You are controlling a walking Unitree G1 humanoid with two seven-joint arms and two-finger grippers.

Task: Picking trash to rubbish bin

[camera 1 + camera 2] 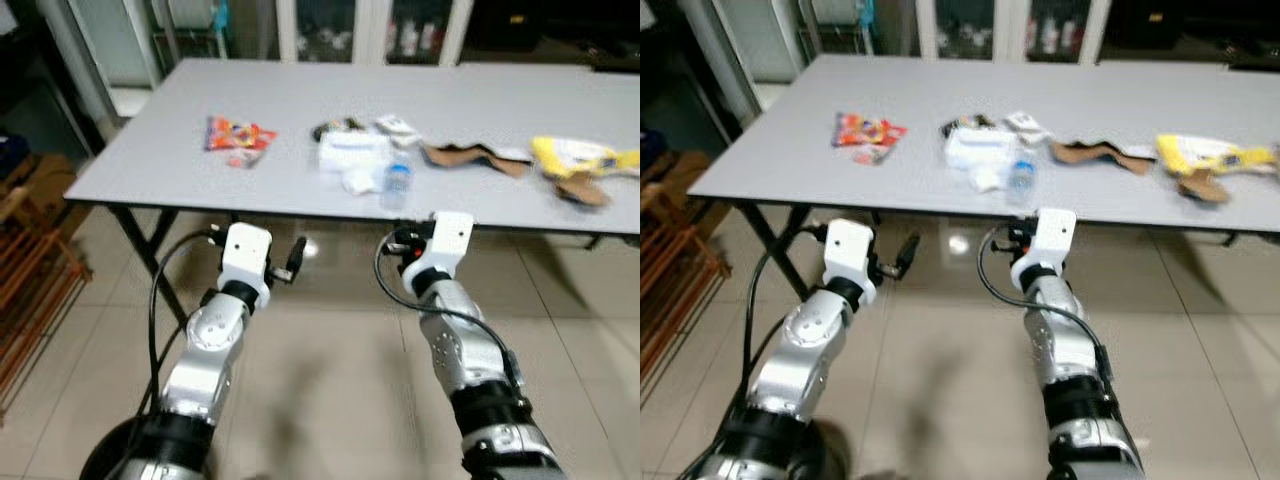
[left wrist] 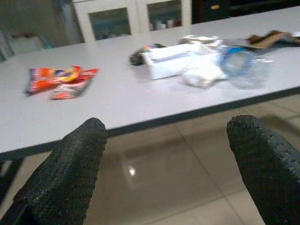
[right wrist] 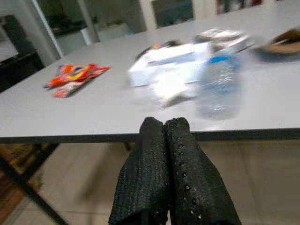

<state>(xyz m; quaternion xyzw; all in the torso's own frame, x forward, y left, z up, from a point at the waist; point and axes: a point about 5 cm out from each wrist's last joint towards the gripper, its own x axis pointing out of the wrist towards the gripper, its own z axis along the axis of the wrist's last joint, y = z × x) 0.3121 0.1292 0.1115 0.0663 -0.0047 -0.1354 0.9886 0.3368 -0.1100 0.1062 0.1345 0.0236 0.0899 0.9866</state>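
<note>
Several bits of trash are seen on a smooth grey table [image 1: 150, 150]: a crinkly red wrapper [image 1: 236, 135] at 11 o'clock, a clear plastic bottle [image 1: 397, 185] with white paper [image 1: 352, 152] at 12, torn brown card [image 1: 470, 156] and a yellow bag [image 1: 575, 155] at 2. Below the edge, the left gripper [image 2: 171, 164] is spread wide; the bumpy right gripper [image 3: 165, 154] is pressed together.

The table [image 1: 150, 160] edge stands just ahead of my grippers; bare tabletop lies left of the red wrapper [image 1: 237, 134], trash clusters centre and right.
</note>
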